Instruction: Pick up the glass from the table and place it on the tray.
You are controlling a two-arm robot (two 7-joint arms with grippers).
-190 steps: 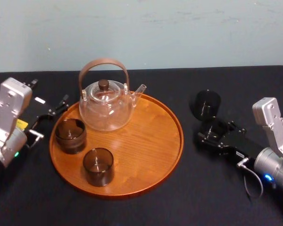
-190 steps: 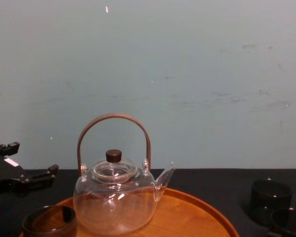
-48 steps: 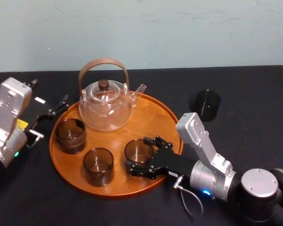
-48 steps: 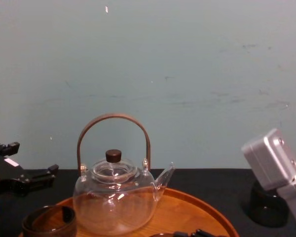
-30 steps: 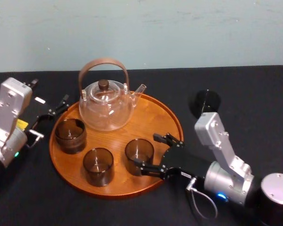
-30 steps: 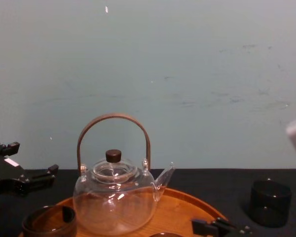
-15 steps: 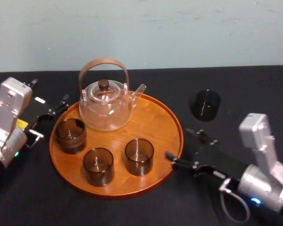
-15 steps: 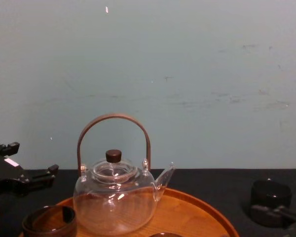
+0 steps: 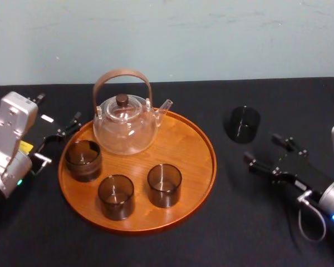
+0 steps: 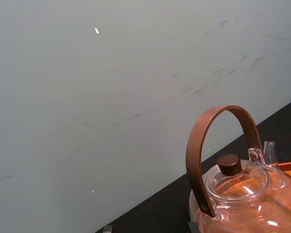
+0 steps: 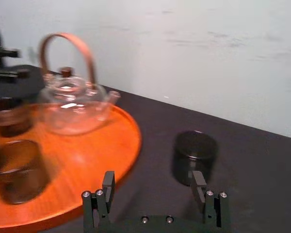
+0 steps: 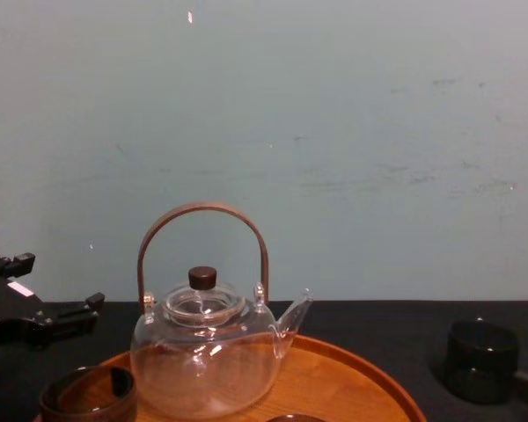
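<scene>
Black table (image 9: 300,105), right claw (image 9: 261,149) wide open, empty

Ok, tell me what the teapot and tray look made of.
The teapot: clear glass, see-through with bright glints; its arched handle looks like brown wood. The tray: orange-brown wood, probably, with visible grain and a smooth, slightly glossy finish.

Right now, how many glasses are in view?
4. On the tray: a left glass, a front-left glass, a front-middle glass. On the table, right of the tray: a fourth glass. None seems hidden.
</scene>
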